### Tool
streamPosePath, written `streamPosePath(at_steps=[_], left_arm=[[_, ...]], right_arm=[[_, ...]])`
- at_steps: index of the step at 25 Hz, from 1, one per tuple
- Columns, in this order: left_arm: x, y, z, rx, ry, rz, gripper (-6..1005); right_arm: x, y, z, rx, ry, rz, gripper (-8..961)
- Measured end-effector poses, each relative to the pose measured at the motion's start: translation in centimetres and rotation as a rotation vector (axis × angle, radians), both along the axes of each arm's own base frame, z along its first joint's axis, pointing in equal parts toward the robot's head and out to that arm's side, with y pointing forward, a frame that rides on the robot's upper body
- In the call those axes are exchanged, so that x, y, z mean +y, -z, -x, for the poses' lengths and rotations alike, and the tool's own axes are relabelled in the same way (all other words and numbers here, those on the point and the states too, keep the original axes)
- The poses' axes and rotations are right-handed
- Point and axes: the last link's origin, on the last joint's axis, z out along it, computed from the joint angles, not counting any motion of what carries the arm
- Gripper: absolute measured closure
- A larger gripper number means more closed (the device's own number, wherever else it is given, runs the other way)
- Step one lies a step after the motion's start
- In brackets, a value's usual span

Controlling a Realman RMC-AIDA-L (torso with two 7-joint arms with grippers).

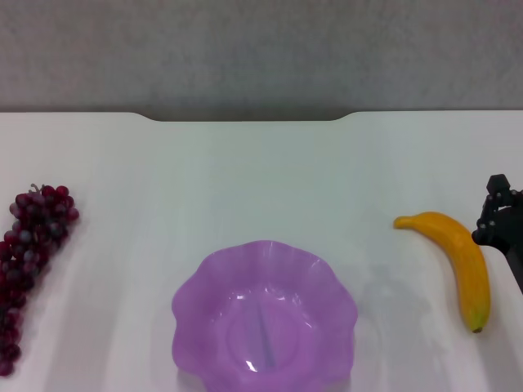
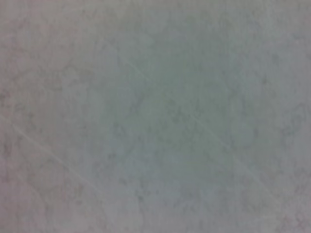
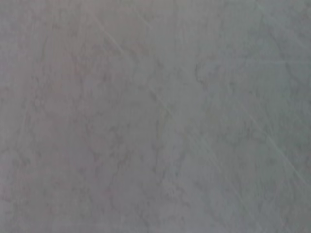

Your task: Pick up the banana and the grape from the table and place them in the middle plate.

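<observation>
yellow-orange banana (image 1: 459,261), purple plate (image 1: 327,282), dark-red grape (image 1: 33,245)

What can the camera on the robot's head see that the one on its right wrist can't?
Only the head view shows the banana, the grape, the middle plate between them on the table, and part of the right gripper beside the banana at the table's right edge. The right wrist view shows a plain grey mottled surface crossed by faint lines. They share nothing recognisable; the left arm appears in neither.
</observation>
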Motion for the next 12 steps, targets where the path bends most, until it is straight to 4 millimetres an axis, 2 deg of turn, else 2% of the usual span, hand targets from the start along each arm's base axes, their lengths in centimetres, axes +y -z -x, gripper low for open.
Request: streamPosePath(at_steps=[12], left_arm=[[-0.01,-0.01,0.01,0.0,0.0,0.0,956]], right_arm=[[0.02,-0.02,-0.02,-0.001,0.0,0.0,950]])
